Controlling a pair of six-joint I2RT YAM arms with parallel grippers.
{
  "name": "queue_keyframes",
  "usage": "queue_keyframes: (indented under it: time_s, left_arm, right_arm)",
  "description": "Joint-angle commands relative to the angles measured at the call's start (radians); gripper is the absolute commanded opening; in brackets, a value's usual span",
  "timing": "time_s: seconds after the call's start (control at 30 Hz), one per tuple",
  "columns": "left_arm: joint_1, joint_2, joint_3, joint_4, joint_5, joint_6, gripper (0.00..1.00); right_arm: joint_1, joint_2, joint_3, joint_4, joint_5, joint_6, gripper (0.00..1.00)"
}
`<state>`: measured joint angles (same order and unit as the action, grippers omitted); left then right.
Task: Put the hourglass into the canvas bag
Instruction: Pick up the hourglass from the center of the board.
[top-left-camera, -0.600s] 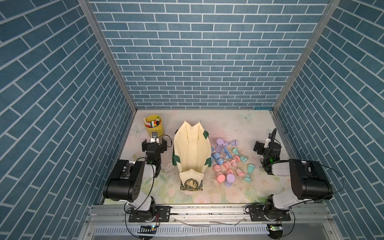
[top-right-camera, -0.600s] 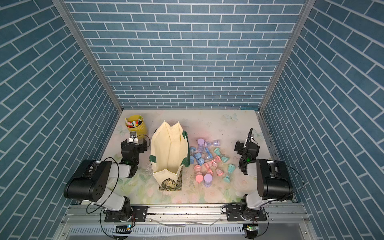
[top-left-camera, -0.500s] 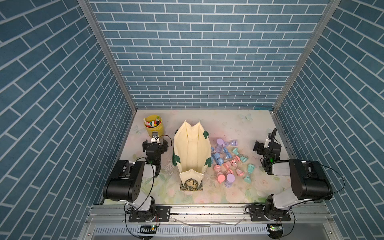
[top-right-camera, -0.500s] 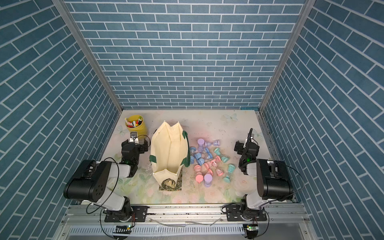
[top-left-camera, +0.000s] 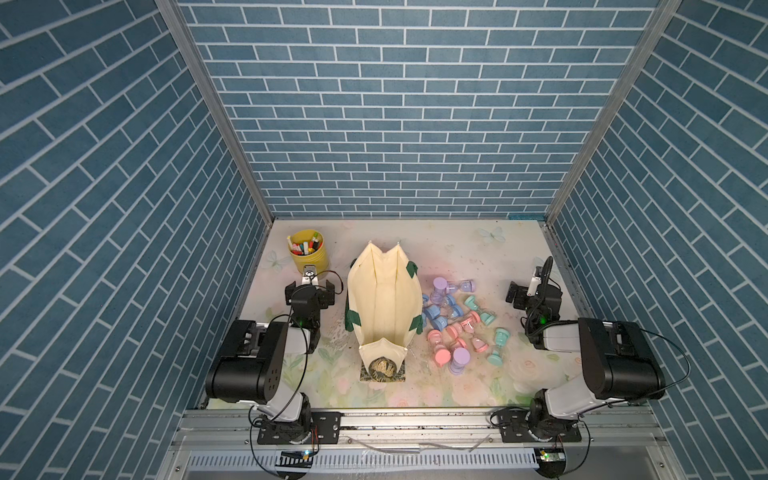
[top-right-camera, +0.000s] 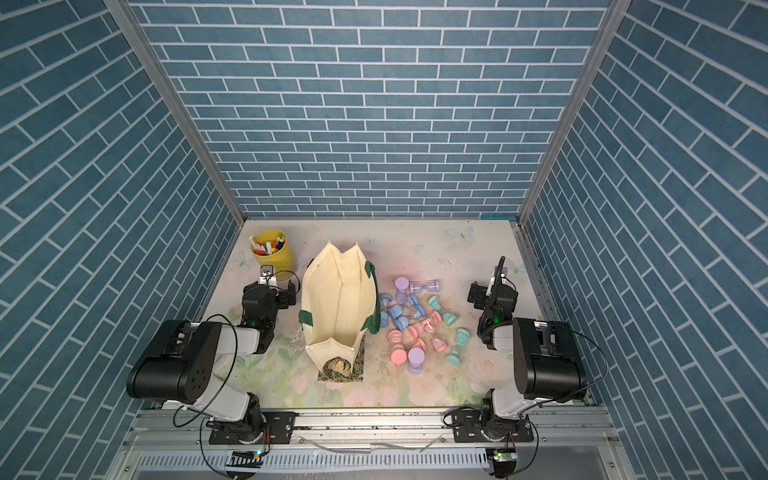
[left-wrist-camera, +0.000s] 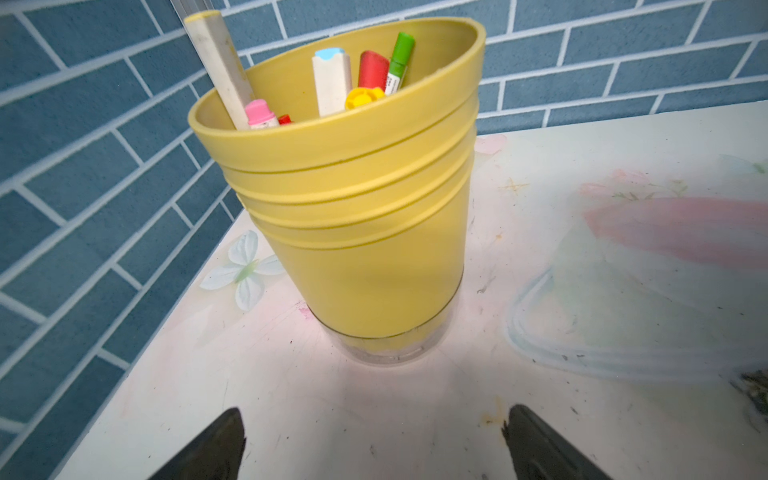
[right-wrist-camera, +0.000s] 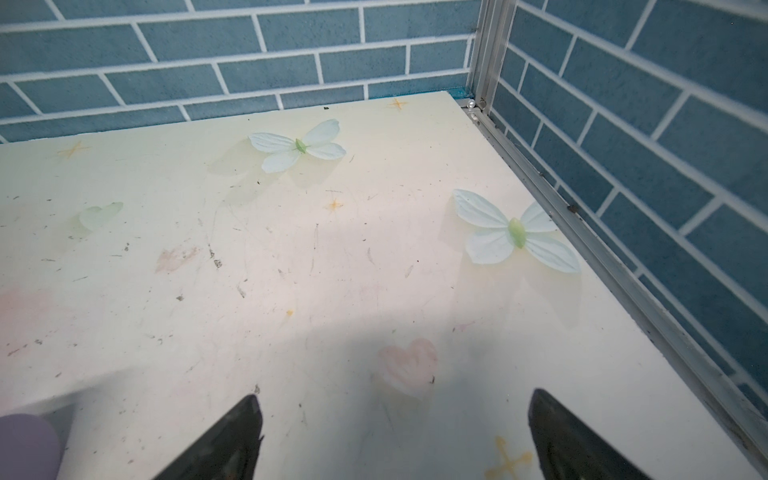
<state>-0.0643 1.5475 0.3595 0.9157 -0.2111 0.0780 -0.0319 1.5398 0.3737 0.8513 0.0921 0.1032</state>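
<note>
Both sets of jaws stand wide apart and empty: the right gripper (right-wrist-camera: 395, 428) sits low over bare table (right-wrist-camera: 291, 249), and the left gripper (left-wrist-camera: 374, 436) faces the yellow pen cup (left-wrist-camera: 353, 208). The hourglasses (top-left-camera: 457, 320) lie in a loose heap on the table, between the right gripper and the canvas bag (top-left-camera: 382, 303), which stands upright just beside them, mouth upward. By my judgement the pick has not begun; next the right arm must turn toward the heap, single out an outlying hourglass and close on it
</note>
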Motion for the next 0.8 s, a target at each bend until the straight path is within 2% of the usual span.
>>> queue_keyframes:
  time_s: [0.0, 0.17, 0.2, 0.27, 0.33, 0.37, 0.43, 0.5, 0.53, 0.57, 0.6, 0.63, 0.67, 0.77]
  left_arm:
    - [0.008, -0.017, 0.015, -0.021, 0.022, -0.014, 1.0]
    - [0.008, -0.043, 0.008, -0.027, -0.067, -0.05, 1.0]
    - [0.008, -0.07, 0.016, -0.066, -0.066, -0.048, 1.0]
    - [0.001, -0.154, 0.094, -0.272, -0.09, -0.049, 1.0]
    - [-0.022, -0.236, 0.249, -0.555, -0.256, -0.108, 1.0]
    - [-0.021, -0.275, 0.306, -0.664, -0.269, -0.179, 1.0]
    - [-0.017, -0.354, 0.428, -0.893, -0.167, -0.354, 1.0]
    - [-0.02, -0.386, 0.528, -1.086, -0.156, -0.373, 1.0]
    - [-0.029, -0.392, 0.561, -1.167, 0.004, -0.507, 1.0]
    - [-0.039, -0.401, 0.573, -1.226, 0.096, -0.583, 0.99]
    - [-0.046, -0.421, 0.57, -1.263, 0.096, -0.583, 0.99]
    - [-0.053, -0.45, 0.562, -1.322, 0.225, -0.646, 0.99]
    - [-0.063, -0.482, 0.555, -1.372, 0.255, -0.653, 1.0]
    - [-0.109, -0.633, 0.535, -1.52, 0.26, -0.641, 1.0]
  right_arm:
    - [-0.003, -0.003, 0.016, 0.013, -0.008, -0.04, 0.99]
    - [-0.003, -0.004, 0.015, 0.018, -0.004, -0.041, 0.99]
    - [-0.003, -0.028, 0.036, -0.029, 0.016, -0.034, 0.99]
    - [-0.001, -0.133, 0.16, -0.331, 0.058, -0.024, 0.99]
    - [0.009, -0.206, 0.426, -0.763, 0.175, 0.141, 0.99]
    - [0.009, -0.213, 0.559, -0.976, 0.177, 0.241, 0.99]
    - [0.009, -0.188, 0.787, -1.294, 0.123, 0.397, 0.99]
    - [0.003, -0.154, 0.828, -1.432, 0.091, 0.557, 0.99]
    - [-0.007, -0.131, 0.822, -1.458, -0.006, 0.573, 0.98]
    - [-0.003, -0.11, 0.825, -1.494, -0.041, 0.582, 0.95]
    - [0.028, -0.096, 0.828, -1.552, -0.021, 0.597, 0.94]
    - [0.08, -0.101, 0.817, -1.587, 0.028, 0.601, 0.94]
    - [0.132, -0.115, 0.809, -1.626, 0.084, 0.602, 0.94]
    - [0.283, -0.187, 0.78, -1.732, 0.21, 0.624, 0.91]
